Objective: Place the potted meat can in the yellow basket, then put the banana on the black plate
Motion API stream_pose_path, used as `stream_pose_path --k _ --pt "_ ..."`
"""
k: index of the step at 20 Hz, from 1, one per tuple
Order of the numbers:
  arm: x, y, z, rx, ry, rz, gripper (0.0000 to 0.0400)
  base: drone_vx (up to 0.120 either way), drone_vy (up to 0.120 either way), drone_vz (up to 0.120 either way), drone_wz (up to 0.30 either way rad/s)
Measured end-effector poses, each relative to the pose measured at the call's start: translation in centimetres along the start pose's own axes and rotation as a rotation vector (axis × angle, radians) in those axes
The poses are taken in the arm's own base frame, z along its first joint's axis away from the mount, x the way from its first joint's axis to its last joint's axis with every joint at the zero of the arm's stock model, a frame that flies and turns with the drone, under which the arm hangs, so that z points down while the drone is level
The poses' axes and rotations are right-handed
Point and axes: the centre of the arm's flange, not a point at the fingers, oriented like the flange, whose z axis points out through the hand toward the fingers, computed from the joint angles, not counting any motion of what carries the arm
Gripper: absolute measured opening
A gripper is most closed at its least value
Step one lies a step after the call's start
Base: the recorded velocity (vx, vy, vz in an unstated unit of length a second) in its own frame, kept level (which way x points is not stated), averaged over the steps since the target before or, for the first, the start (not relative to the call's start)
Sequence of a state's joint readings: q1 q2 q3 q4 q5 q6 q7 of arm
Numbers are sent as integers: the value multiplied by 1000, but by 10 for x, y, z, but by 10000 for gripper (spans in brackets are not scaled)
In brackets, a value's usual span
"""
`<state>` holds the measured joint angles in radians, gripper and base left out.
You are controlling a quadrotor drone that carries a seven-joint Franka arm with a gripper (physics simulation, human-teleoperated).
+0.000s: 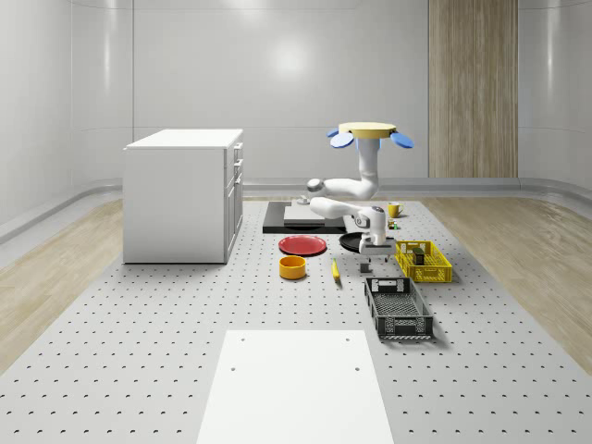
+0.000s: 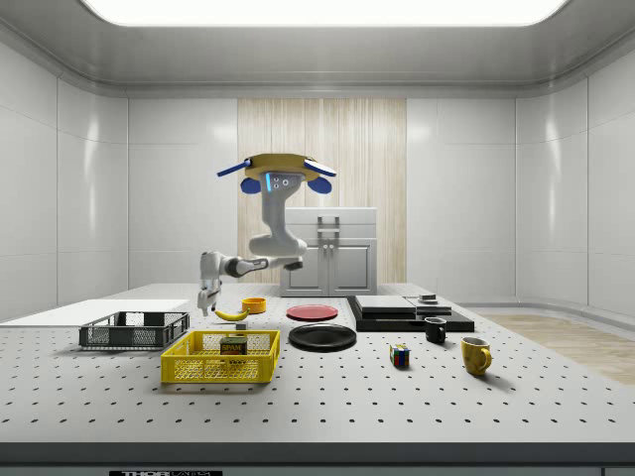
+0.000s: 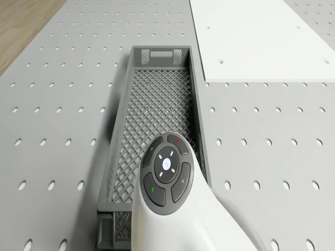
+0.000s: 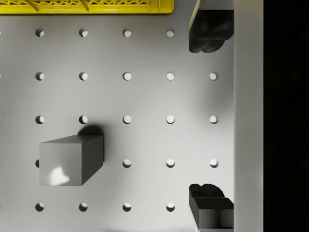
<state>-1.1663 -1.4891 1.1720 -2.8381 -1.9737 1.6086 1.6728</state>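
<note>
The potted meat can (image 1: 416, 251) (image 2: 234, 346) stands inside the yellow basket (image 1: 425, 263) (image 2: 220, 358). The banana (image 1: 336, 270) (image 2: 232, 314) lies on the table between the yellow bowl and the gripper. The black plate (image 1: 354, 242) (image 2: 322, 337) is bare. The drone (image 1: 368, 134) (image 2: 279, 175) hovers high over the table near the black plate, its arm reaching down. My gripper (image 1: 374, 258) (image 2: 206, 309) (image 4: 210, 118) points down, open and empty, low over the table beside the basket's rim (image 4: 87, 6). Both fingers (image 4: 210, 31) stand wide apart.
A small grey block (image 4: 70, 159) sits under the gripper. A dark grey crate (image 1: 398, 308) (image 3: 157, 120) lies in front, a white sheet (image 3: 251, 36) beyond it. Red plate (image 1: 303, 245), yellow bowl (image 1: 292, 267), white cabinet (image 1: 185, 194), black platform (image 2: 407, 312), mugs and a cube (image 2: 399, 355) stand around.
</note>
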Motion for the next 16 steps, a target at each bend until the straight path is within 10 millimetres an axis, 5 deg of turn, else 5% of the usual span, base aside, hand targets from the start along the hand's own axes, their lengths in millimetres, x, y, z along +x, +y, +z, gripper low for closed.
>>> stream_pose_path --k 8,13,16 --pt "0 0 0 0 0 0 400 0 -120 -75 0" --pt "0 0 0 0 0 0 400 -8 -120 0 0" --pt "0 0 0 0 0 0 400 -120 -120 0 0"
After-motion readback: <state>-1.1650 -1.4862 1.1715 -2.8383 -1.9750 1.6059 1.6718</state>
